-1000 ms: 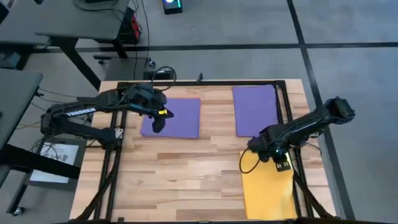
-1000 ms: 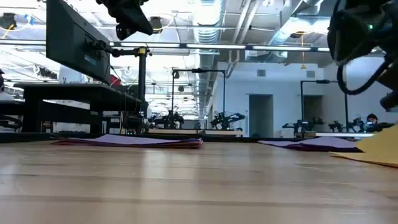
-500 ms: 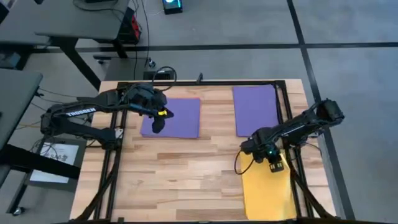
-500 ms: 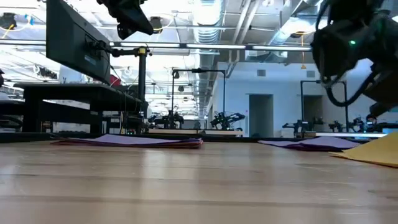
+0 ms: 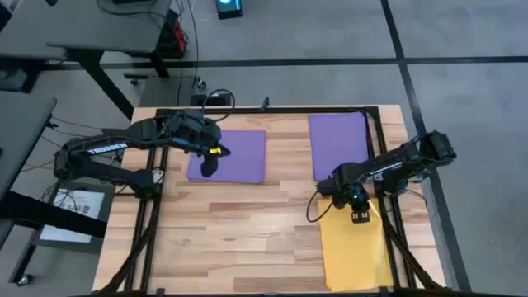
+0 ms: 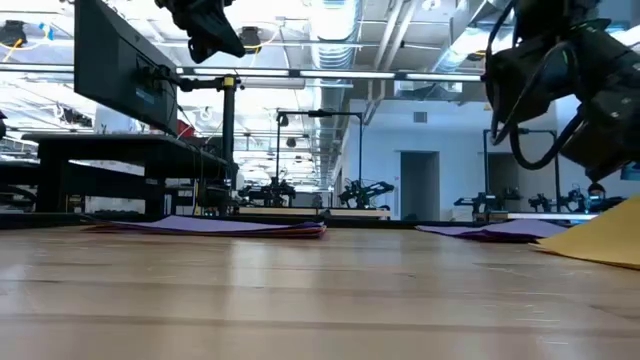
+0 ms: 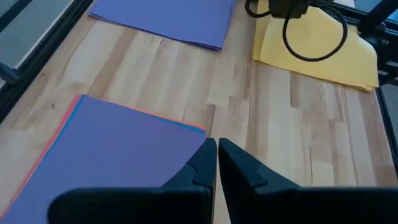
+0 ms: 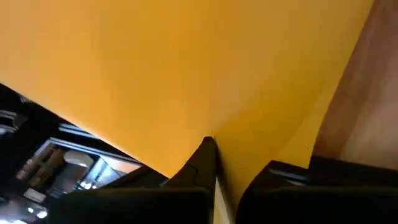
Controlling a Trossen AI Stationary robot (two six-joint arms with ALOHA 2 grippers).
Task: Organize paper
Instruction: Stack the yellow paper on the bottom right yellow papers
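1. Paper: two flat purple rectangular stacks (image 5: 229, 155) (image 5: 338, 145) at the pale wooden desk's (image 5: 247, 239) far side, one thin yellow stack (image 5: 356, 252) near right.
2. Left tool (image 5: 209, 163) clenched above the left purple stack.
3. Right tool (image 5: 359, 216) grasps the yellow paper's edge.

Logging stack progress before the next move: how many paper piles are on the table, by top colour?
Purple-topped: 2, the left stack with red and blue edges beneath, and the right purple stack
Yellow: 1, the yellow paper
Total: 3

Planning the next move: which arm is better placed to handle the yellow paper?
Right. The right gripper is at the yellow paper's far edge; the left gripper hovers over the purple stack across the table.
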